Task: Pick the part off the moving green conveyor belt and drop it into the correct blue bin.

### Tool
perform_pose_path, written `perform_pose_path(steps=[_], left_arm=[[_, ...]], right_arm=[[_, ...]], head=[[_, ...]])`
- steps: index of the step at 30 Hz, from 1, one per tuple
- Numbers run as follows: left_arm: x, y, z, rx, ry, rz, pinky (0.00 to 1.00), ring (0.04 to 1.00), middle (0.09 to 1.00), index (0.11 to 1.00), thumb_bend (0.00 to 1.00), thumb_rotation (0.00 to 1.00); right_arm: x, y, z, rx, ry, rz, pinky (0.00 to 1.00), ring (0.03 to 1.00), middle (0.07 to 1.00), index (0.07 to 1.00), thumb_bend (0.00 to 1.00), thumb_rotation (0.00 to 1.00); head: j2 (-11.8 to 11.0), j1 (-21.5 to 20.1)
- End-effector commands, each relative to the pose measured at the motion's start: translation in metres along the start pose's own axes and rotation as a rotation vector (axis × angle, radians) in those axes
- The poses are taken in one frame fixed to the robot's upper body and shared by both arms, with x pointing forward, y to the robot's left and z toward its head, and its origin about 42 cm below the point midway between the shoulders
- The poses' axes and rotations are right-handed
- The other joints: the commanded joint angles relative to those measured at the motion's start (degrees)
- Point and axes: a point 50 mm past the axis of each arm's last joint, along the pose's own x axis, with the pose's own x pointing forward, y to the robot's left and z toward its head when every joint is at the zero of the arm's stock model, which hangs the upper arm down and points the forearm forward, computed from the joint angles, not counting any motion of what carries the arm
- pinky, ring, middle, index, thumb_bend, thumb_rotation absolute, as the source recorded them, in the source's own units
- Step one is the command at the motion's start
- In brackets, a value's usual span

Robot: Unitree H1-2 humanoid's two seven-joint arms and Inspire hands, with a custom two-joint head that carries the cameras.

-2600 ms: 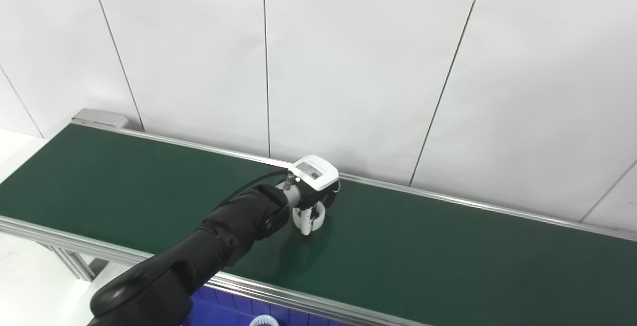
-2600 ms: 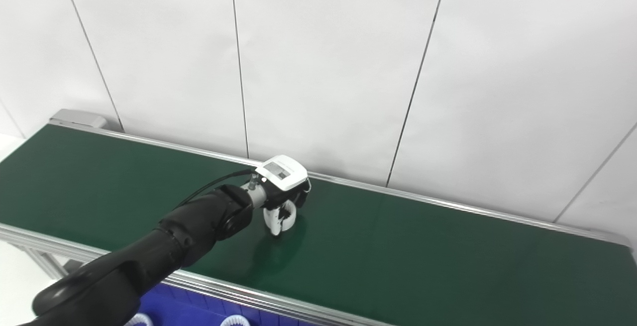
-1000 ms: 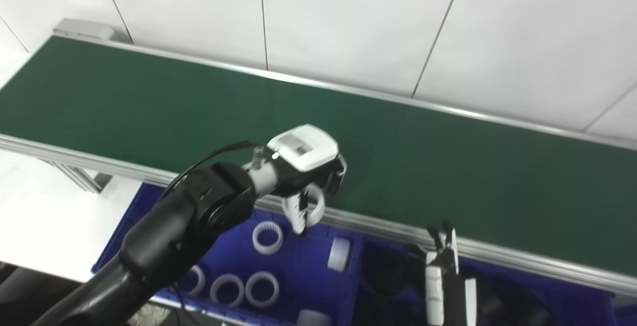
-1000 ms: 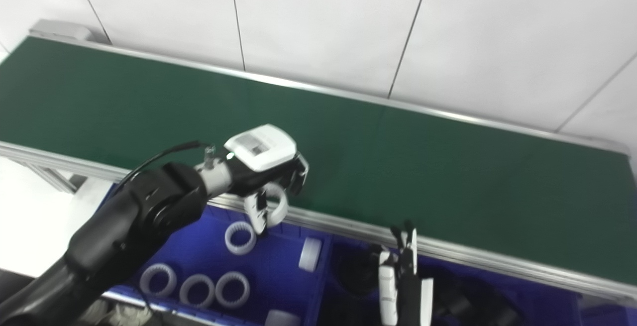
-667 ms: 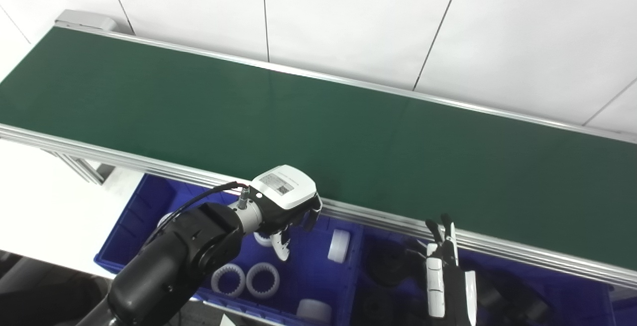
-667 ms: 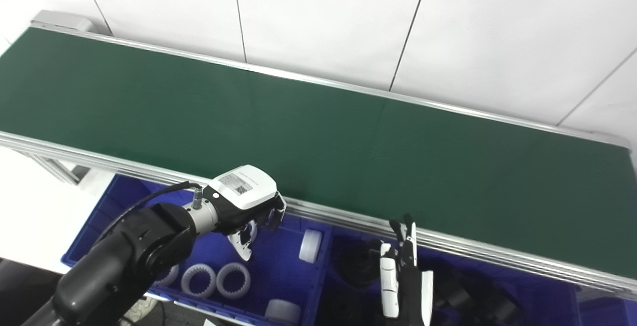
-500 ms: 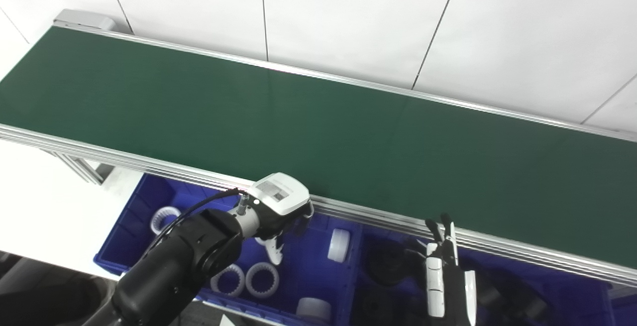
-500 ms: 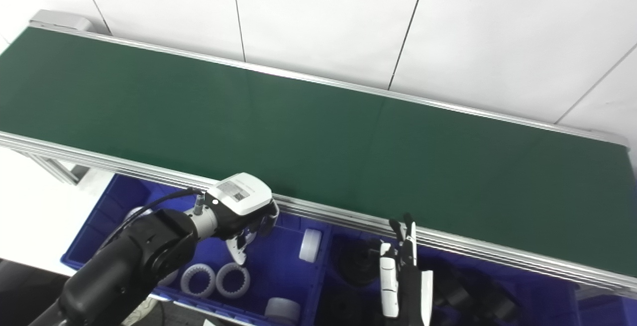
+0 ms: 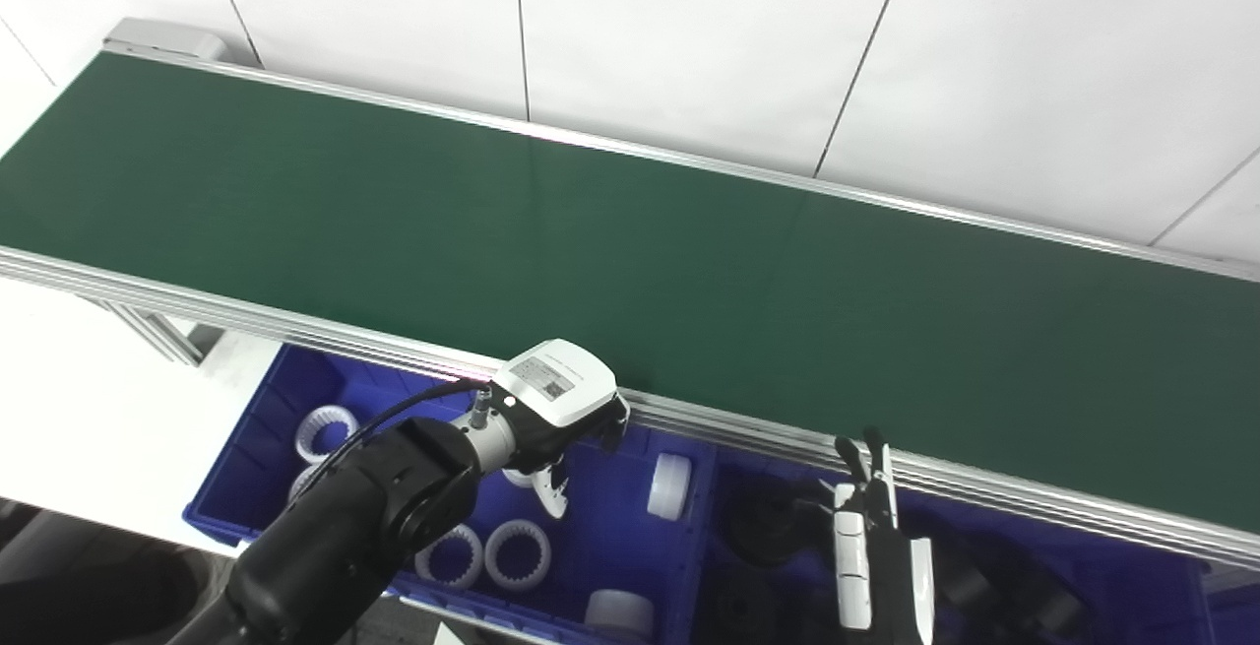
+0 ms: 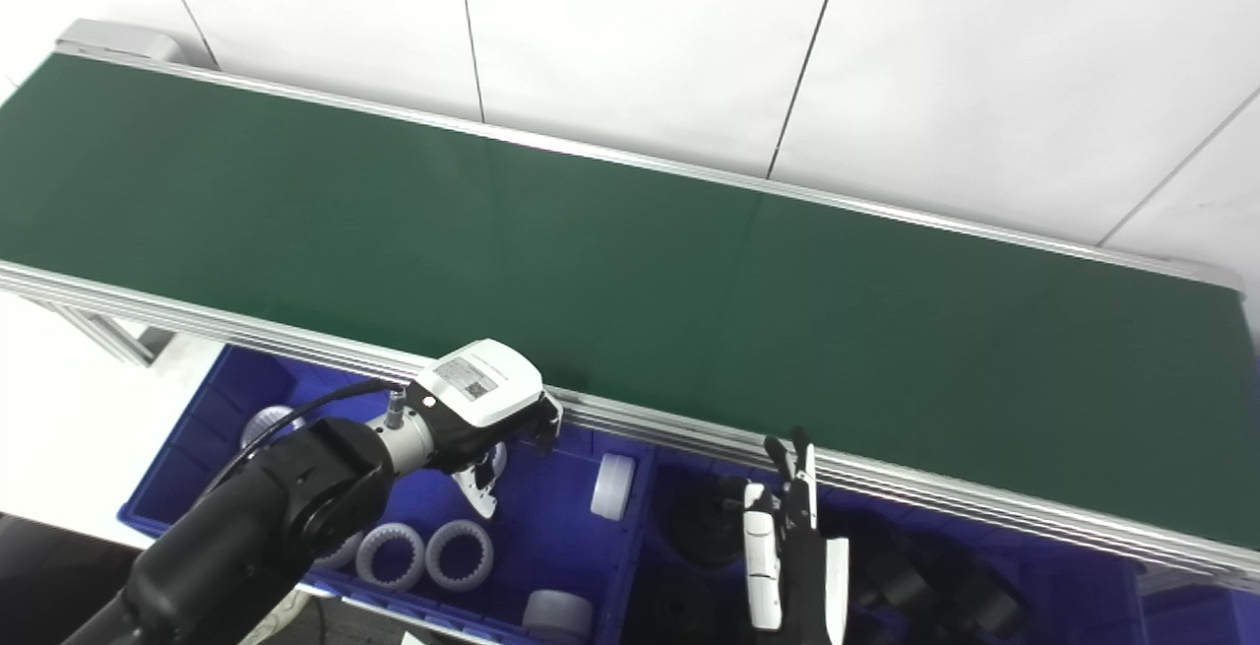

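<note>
The left hand (image 9: pixel 551 428) hovered over the blue plastic bin (image 9: pixel 251 428) of white toothed rings (image 9: pixel 517 569); its grasp couldn't be told. The green conveyor belt (image 9: pixel 630 261) lay bare.

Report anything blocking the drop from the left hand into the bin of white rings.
Nothing visible does. The left hand hangs over the open blue bin, clear of the belt's near rail. Beneath it lie only white rings. The hand hides whether it holds a part.
</note>
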Motion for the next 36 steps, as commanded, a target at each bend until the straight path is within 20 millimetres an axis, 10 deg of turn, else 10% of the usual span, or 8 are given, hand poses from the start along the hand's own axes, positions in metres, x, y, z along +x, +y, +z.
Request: perform_pose_path(steps=[1,7,14,20,36], left_arm=[[-0.015,0.033,0.014,-0.121,-0.063,0.150,0.57,0.557,0.641,0.638,0.82,0.29],[-0.079,0.067,0.048,-0.750,-0.214,0.335,0.45,0.556,0.618,0.626,0.74,0.24],[-0.101,0.017,0.064,-1.295,-0.097,0.483,0.59,0.677,0.773,0.831,0.56,0.43],[-0.077,-0.033,0.031,-1.246,0.067,0.535,0.86,0.889,0.937,0.973,0.48,0.56],[-0.047,-0.050,0.000,-1.083,0.074,0.404,0.89,0.935,0.965,0.975,0.60,0.67]], right_arm=[[-0.001,0.007,0.008,0.018,-0.036,-0.010,0.70,0.729,0.921,1.000,0.65,1.00],[0.001,0.025,0.008,-0.008,-0.037,-0.010,0.86,0.733,0.916,1.000,0.63,1.00],[0.009,0.050,0.006,0.036,-0.032,-0.011,0.71,0.698,0.920,0.993,0.59,1.00],[0.015,0.060,0.004,0.058,-0.029,-0.033,0.65,0.700,0.942,0.995,0.55,1.00],[0.037,0.078,-0.002,0.021,-0.031,-0.059,0.69,0.734,0.971,0.980,0.55,1.00]], head=[[0.05,-0.69],[-0.10,-9.96],[-1.38,-17.62],[-1.52,-22.74],[-0.36,-32.48]])
